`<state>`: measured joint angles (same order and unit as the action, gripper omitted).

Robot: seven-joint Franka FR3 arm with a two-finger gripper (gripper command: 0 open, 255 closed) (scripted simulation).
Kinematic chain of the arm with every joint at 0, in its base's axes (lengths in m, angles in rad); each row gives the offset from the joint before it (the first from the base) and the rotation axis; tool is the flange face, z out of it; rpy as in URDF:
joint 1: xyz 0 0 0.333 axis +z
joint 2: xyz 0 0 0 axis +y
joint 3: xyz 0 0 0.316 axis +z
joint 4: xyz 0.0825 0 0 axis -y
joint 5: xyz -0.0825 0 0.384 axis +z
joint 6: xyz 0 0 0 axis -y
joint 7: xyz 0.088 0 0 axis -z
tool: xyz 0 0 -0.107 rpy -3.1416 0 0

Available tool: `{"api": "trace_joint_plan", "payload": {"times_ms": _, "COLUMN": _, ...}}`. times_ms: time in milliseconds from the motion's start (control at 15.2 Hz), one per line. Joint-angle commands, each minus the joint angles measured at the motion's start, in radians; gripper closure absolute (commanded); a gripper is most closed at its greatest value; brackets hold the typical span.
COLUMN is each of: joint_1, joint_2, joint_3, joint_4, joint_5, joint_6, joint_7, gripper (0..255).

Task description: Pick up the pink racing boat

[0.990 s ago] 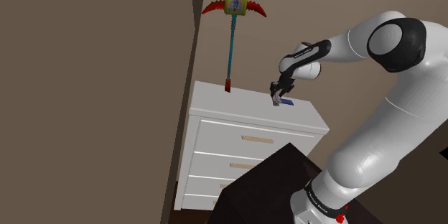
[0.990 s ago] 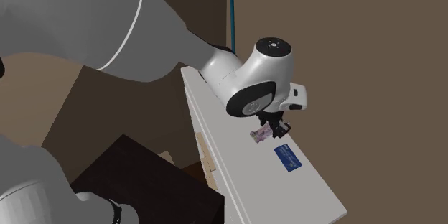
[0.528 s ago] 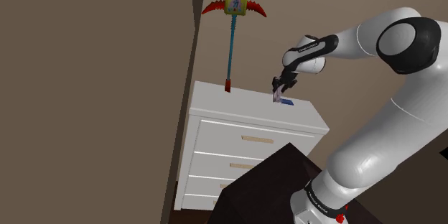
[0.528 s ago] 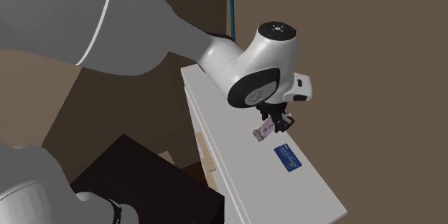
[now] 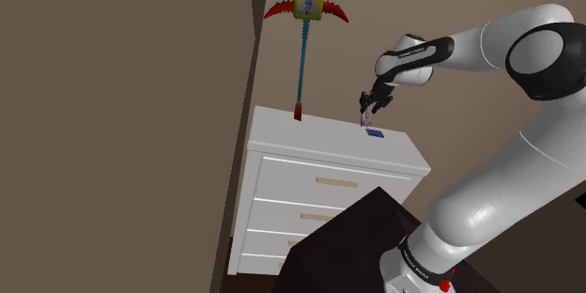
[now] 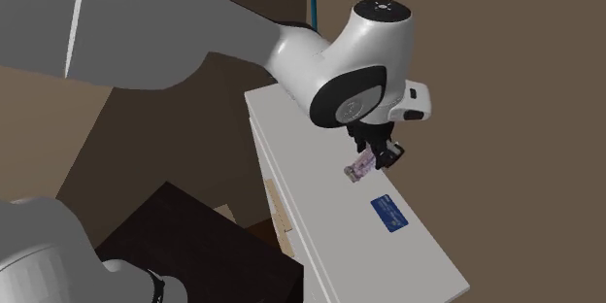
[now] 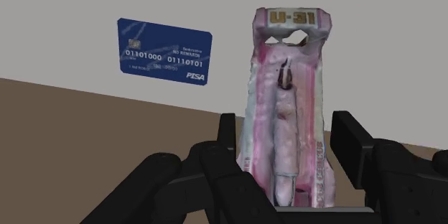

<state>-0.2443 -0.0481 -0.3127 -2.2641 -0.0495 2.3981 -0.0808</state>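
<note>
Between the fingers (image 7: 350, 140), clamped tight: the boat (image 7: 291, 108). Gripper (image 6: 376, 152) rides higher than a second ago; boat now clear of dresser (image 6: 330, 209), card (image 6: 390, 214) below the fingers. Pick looks done.

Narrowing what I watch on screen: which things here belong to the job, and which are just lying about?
Job:
pink racing boat, clasped between the black fingers
claw

Lying about:
blue card, flat on the white dresser
long-handled toy with red blades, standing against the wall at the dresser's back edge
</note>
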Motion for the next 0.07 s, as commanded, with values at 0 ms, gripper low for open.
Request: {"api": "trace_joint_plan", "payload": {"times_ms": 0, "joint_1": 0.000, "joint_2": -0.005, "joint_3": 0.000, "joint_4": 0.002, "joint_5": -0.002, "joint_6": -0.007, "joint_7": 0.001, "gripper": 255}}
